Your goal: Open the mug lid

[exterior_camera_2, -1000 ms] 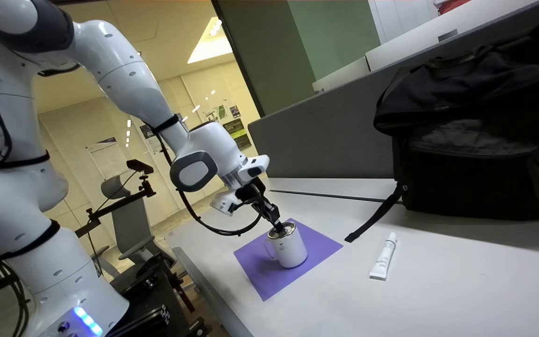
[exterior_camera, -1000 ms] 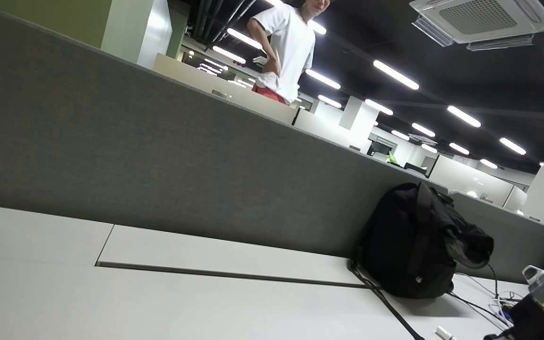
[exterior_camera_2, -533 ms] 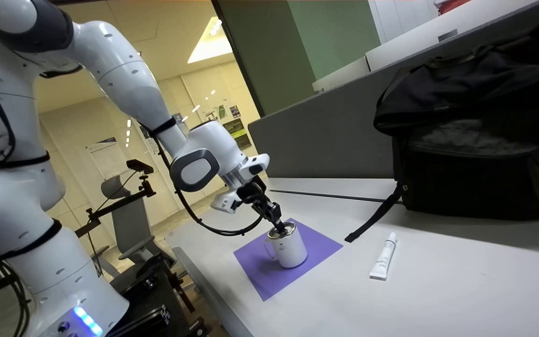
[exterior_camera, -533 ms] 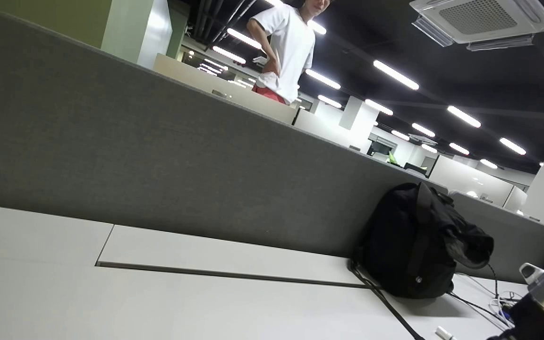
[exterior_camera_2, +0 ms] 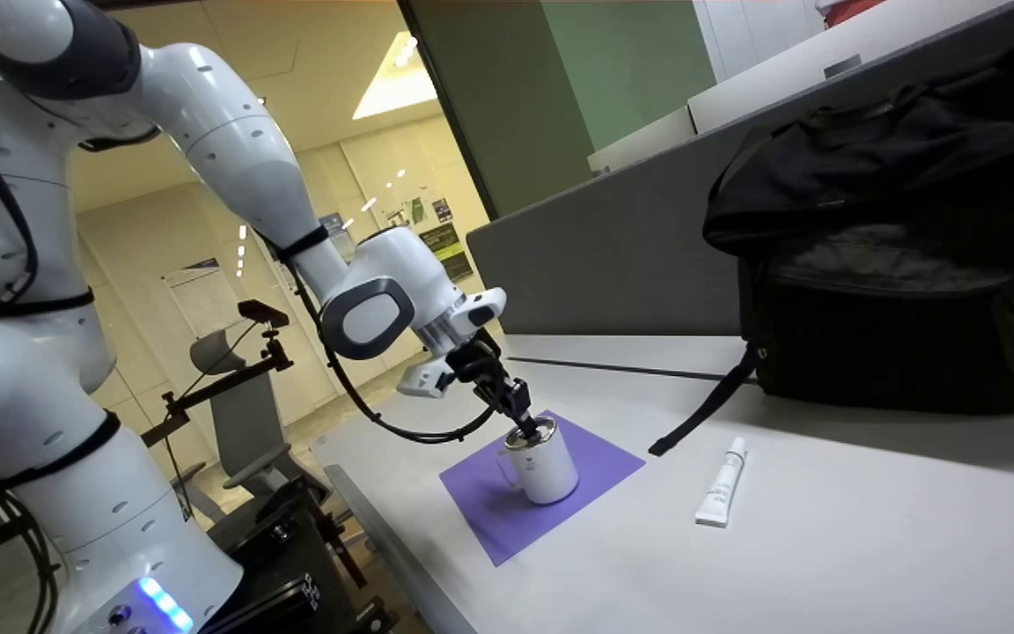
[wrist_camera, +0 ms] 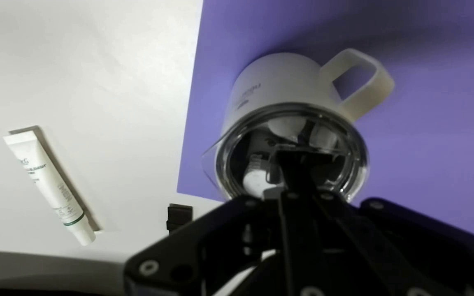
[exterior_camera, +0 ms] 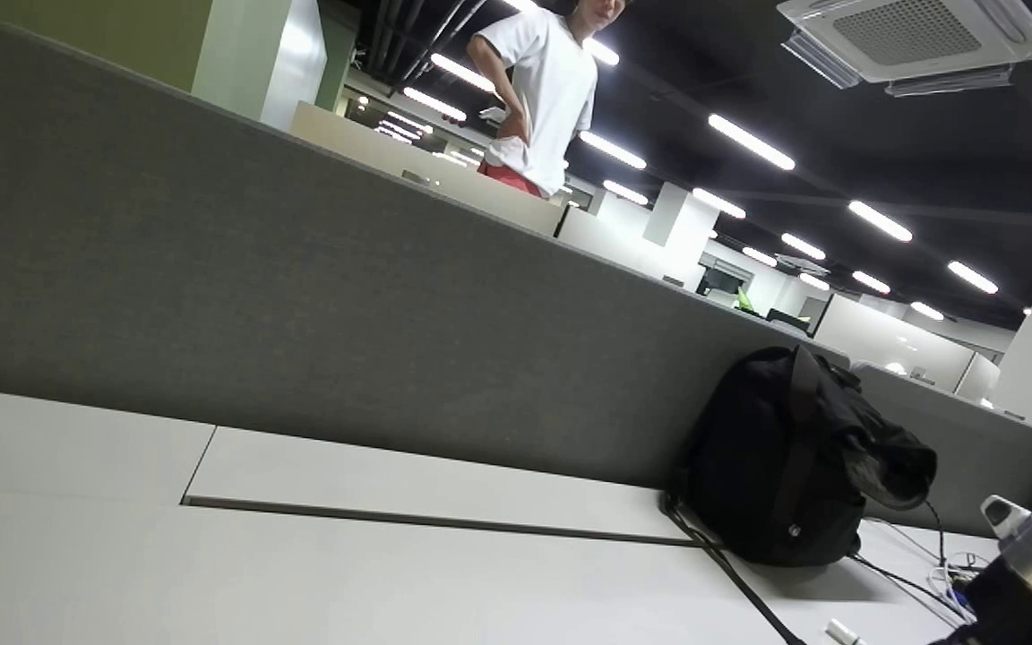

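The mug (exterior_camera_2: 549,475) stands upright on the purple mat (exterior_camera_2: 503,528), lid (wrist_camera: 257,144) on. Above it the gripper (wrist_camera: 303,162) looks clenched, its fingers (wrist_camera: 290,172) merged at mid-lid; whether they pinch what looks like a small tab (wrist_camera: 288,147) there, I cannot tell.

I judge the lid light, stiff and slick, so that tab seems the best hold, the clear lip (wrist_camera: 210,162) at 9 o'clock a fallback. A sideways pull could slide the mug, as its handle (wrist_camera: 375,88), between 1 and 2 o'clock, is unheld.

Only the wrist view resolves that lip. An exterior view puts a person (exterior_camera: 538,98) at 12 o'clock and a backpack (exterior_camera: 776,466) at 4, the mug out of frame.
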You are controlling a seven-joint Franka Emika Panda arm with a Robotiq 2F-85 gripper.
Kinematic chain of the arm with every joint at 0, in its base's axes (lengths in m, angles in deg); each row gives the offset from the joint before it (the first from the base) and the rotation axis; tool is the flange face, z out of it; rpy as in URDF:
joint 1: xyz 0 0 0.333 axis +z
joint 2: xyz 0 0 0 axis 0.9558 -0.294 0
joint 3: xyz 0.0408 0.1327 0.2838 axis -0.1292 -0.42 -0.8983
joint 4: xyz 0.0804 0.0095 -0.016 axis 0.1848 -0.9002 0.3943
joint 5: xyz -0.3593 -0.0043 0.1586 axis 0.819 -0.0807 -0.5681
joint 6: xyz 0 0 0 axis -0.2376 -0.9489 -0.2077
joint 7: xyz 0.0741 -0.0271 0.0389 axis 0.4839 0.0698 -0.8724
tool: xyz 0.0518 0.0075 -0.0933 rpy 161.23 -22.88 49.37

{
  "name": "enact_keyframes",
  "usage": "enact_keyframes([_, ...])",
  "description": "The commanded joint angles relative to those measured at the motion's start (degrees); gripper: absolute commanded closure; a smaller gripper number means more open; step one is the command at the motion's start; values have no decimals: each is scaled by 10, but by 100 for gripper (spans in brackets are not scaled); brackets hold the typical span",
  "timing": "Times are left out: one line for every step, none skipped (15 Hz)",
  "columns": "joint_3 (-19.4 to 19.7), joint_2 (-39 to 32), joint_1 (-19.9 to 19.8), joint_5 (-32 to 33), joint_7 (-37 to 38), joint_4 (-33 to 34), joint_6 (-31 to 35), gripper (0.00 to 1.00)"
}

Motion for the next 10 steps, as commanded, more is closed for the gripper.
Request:
enact_keyframes([-36,6,-38,9,40,17,-27,100])
enact_keyframes([-47,20,-48,6,45,23,-46,100])
enact_keyframes([-57,31,-57,3,48,28,-62,100])
enact_keyframes([-68,48,-67,-2,48,37,-90,100])
enact_keyframes([-72,65,-71,-8,44,46,-122,100])
enact_keyframes([-79,83,-77,-19,37,57,-162,100])
enact_keyframes([-95,100,-91,-41,19,69,-206,100])
enact_keyframes([-102,115,-96,-70,-6,83,-251,100])
enact_keyframes([-92,129,-87,-92,-29,95,-298,100])
enact_keyframes([-74,145,-75,-106,-40,109,-345,74])
